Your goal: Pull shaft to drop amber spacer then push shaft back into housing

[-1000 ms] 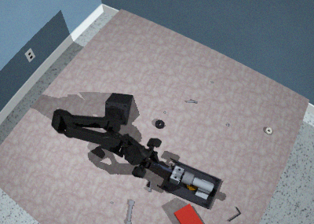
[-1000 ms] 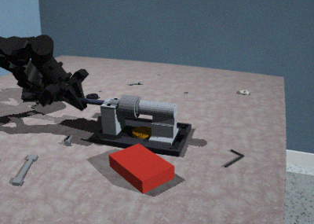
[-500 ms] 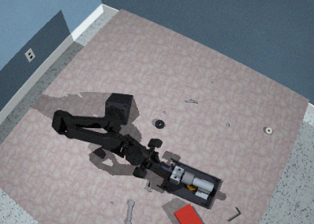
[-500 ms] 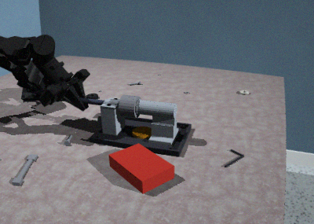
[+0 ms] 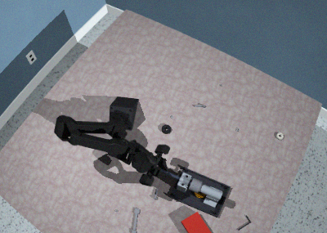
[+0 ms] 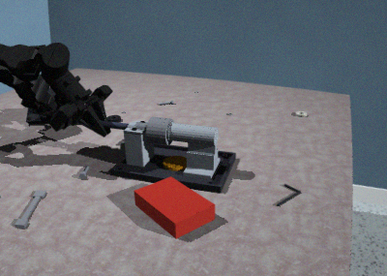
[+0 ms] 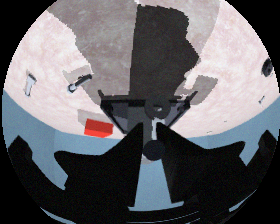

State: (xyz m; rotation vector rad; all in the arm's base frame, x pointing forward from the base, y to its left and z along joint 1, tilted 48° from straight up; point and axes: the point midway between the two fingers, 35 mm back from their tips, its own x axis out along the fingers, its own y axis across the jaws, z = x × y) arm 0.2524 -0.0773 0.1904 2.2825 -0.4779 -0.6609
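Observation:
The grey fixture stands on a dark base plate (image 6: 225, 170) (image 5: 224, 187), with a small bracket (image 6: 134, 145) (image 5: 185, 181) and a big housing block (image 6: 193, 137) (image 5: 209, 192). The dark shaft (image 6: 119, 124) sticks out of the bracket toward my arm. My gripper (image 6: 107, 123) (image 5: 168, 172) (image 7: 149, 126) is shut on the shaft's outer end. One amber spacer (image 6: 174, 163) (image 5: 199, 194) lies flat on the base plate between bracket and housing, off the shaft. In the wrist view the fixture (image 7: 148, 112) sits straight ahead of the fingers.
A red block (image 6: 174, 205) (image 5: 196, 223) (image 7: 98, 128) lies just in front of the fixture. A large bolt (image 6: 29, 208) (image 5: 135, 218), a small bolt (image 6: 83, 173), an allen key (image 6: 288, 194) (image 5: 244, 221), a washer (image 6: 301, 115) (image 5: 278, 137) and a black ring (image 5: 165, 127) lie scattered.

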